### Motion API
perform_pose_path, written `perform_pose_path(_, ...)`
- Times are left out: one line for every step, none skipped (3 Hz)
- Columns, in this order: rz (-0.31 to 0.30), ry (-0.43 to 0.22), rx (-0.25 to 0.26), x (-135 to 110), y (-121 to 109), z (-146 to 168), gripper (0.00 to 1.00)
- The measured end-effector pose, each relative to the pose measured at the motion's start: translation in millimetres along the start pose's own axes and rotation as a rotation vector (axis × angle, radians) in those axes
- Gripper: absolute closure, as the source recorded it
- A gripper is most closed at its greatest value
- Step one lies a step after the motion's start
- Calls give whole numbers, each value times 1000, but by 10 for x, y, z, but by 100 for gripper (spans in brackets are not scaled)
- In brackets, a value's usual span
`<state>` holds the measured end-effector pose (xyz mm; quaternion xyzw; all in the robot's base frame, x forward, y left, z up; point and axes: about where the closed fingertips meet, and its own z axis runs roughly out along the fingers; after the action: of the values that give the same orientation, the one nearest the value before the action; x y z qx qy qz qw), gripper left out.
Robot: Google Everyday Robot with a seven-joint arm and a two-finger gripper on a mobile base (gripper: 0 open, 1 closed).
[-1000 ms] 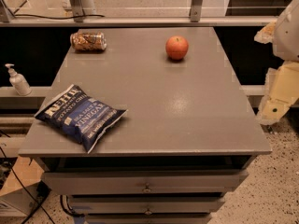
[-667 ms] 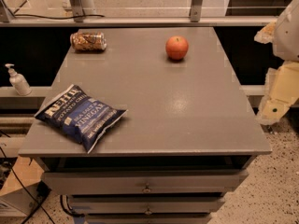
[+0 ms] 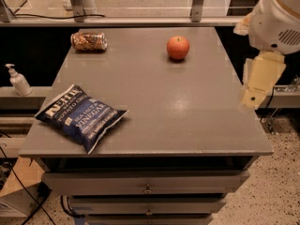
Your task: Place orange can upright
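Orange can point(image 3: 89, 41) is the thing you must stand up. It lies on its side at the far corner of the big grey table point(image 3: 187, 121), well apart from the gripper point(image 3: 257, 90) (the robot's claw), which hangs just off the table's right edge. The claw is apart. The blue chip bag point(image 3: 80, 117) lies flat, right across the table from the gripper. Its big word reads VINEGAR, and the brand looks like Kettle. The red apple point(image 3: 178, 48) sits nearest the gripper, up ahead of it. I think the can is light, hard and smooth and will roll easily, so grab it round its middle. Its label is too small to read.
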<state>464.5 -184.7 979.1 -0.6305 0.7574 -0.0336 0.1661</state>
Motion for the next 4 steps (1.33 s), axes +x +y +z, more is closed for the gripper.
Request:
perform_pose_path(-64,-58,-29,-406,-150,166,0)
perform_pose_path(-72,-65,-33,-459,-176,196,0)
perform_pose_path(-67,-41,-27,-430,-193,211,0)
perform_pose_path(-110,-27,12,-709,-385,269,0)
